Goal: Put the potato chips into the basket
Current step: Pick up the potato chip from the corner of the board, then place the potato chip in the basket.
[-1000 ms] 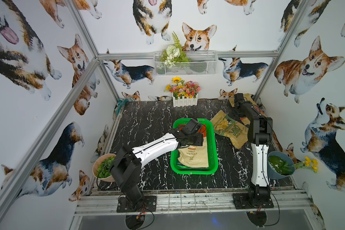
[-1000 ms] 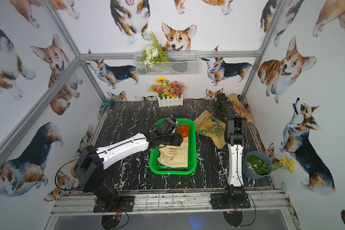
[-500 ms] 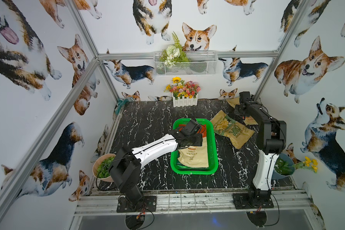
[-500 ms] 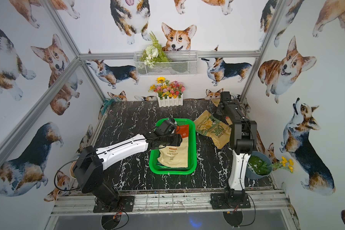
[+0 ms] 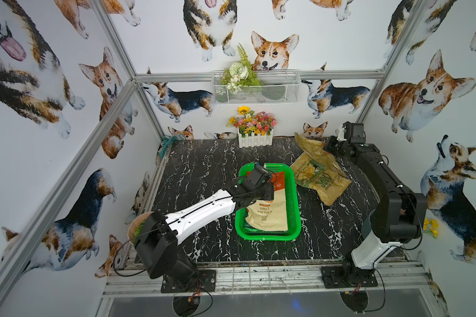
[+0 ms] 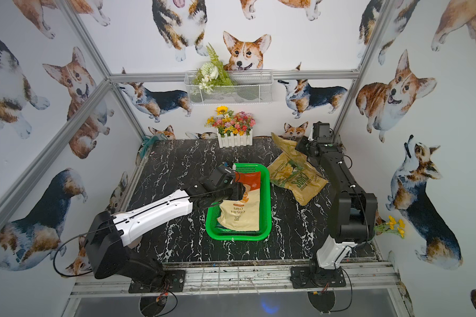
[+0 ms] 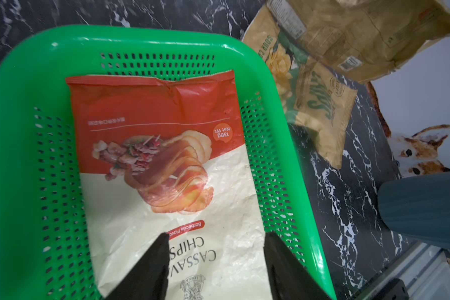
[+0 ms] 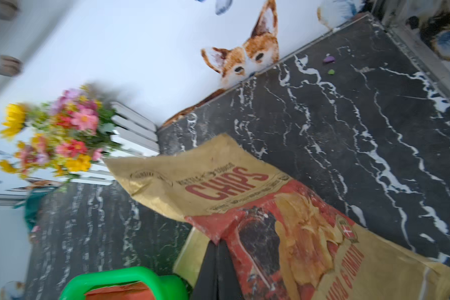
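Where the left tool [image 7: 216,236] hangs: over the green basket [image 7: 140,39], fingers apart, grasping nothing.
Cream-and-red bag [image 7: 161,155]: flat in the basket, long axis along it, red end pointing away from the left tool's tips, cream end under them.
Right tool [image 8: 217,249]: clenched on a long edge of the red-lettered bag [image 8: 270,220], which runs crosswise to it.
Green-lettered bag [image 5: 322,178]: flat on the desk [image 5: 204,164] below the right tool, just beside the basket.
Since a second ago: right tool has shut and raised its bag; left tool has moved only a little.
Views: only the right wrist view shows the red lettering; both top views show that bag's tan back.
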Motion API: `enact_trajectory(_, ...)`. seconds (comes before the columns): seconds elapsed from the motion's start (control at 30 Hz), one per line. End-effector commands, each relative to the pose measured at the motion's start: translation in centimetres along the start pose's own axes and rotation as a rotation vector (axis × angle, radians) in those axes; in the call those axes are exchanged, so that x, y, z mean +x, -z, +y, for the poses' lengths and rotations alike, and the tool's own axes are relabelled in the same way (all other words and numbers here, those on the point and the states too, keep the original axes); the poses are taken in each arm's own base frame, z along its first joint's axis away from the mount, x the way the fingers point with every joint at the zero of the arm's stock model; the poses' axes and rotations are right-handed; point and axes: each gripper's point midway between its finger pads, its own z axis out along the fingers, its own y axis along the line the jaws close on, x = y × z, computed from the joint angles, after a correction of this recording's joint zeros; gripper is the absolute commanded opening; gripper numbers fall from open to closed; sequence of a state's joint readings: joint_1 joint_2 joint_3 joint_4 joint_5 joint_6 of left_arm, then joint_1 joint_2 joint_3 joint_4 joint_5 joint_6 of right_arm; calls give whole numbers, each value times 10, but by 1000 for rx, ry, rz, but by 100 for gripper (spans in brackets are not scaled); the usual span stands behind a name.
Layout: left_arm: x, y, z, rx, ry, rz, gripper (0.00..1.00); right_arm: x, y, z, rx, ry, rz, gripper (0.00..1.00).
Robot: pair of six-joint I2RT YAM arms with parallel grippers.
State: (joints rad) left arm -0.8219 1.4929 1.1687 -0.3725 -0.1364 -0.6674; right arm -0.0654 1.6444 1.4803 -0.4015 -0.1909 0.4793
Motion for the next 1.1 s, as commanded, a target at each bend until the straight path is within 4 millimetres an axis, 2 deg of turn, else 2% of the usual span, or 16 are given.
enact_trajectory(0.0, -28, 21, 13, -45, 32, -167, 62, -7, 30, 48, -165, -17, -50, 0)
enact_trajectory(0.13, -48, 42, 32, -103, 49, -265, 63, 13, 65, 87, -237, 0, -52, 0)
enact_trajectory(0.33, -69, 65, 65, -151, 113, -354, 63, 53, 104, 125, -347, -44, 56, 0)
enact_trajectory(0.53, -81, 104, 96, -158, 232, -516, 63, 81, 131, 132, -383, -120, 184, 0)
enact_trajectory(0.6, -81, 112, 103, -177, 233, -540, 62, 92, 138, 135, -394, -139, 213, 0)
enact_trajectory(0.83, -71, 109, 123, -230, 222, -507, 62, 127, 153, 158, -450, -166, 277, 0)
enact_trajectory(1.07, -70, 105, 124, -211, 240, -503, 62, 134, 153, 167, -479, -177, 281, 0)
